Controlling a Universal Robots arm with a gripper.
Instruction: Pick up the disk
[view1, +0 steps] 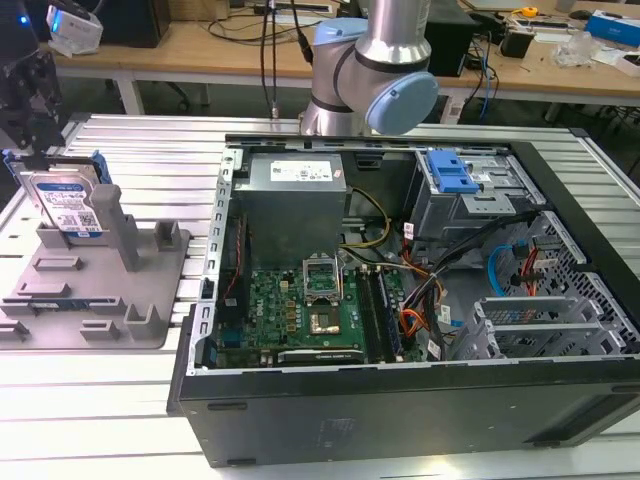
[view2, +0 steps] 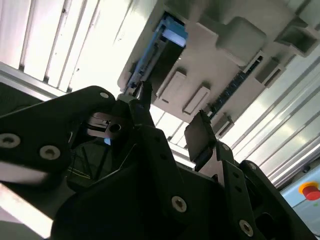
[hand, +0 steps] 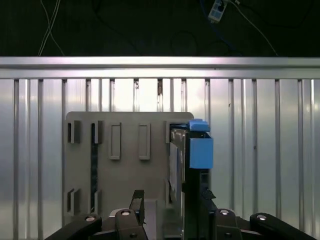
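One disk (view1: 68, 200) stands on its edge in a slot at the far corner of a grey plastic fixture (view1: 100, 290), at the exterior view's left. Its blue-and-white label faces the camera, and blue rails run along its sides. A grey upright post (view1: 118, 225) of the fixture stands just beside it, on the exterior view's right. The fixture lies flat on a ribbed metal surface (view1: 120, 420).

In the first wrist view I look straight down on the fixture. The disk (hand: 199, 150) shows edge-on along one side of the grey plate, with its blue rail uppermost. My hand (hand: 170, 200) hangs above the fixture with its two dark fingers parted and nothing between them. One fingertip (hand: 137, 199) is over the grey plate, and the other sits in line with the disk's edge. In the second wrist view the same gap shows between the fingers, and the disk (view2: 172, 32) lies beyond them, apart from both. I hold nothing.

Beside the fixture, toward the exterior view's right, an open computer case (view1: 560, 330) lies on the same surface. Inside it are a grey power supply (view1: 295, 185), a green motherboard (view1: 290, 300) and a blue latch (view1: 452, 172). The silver arm (view1: 385, 35) rises behind the case.
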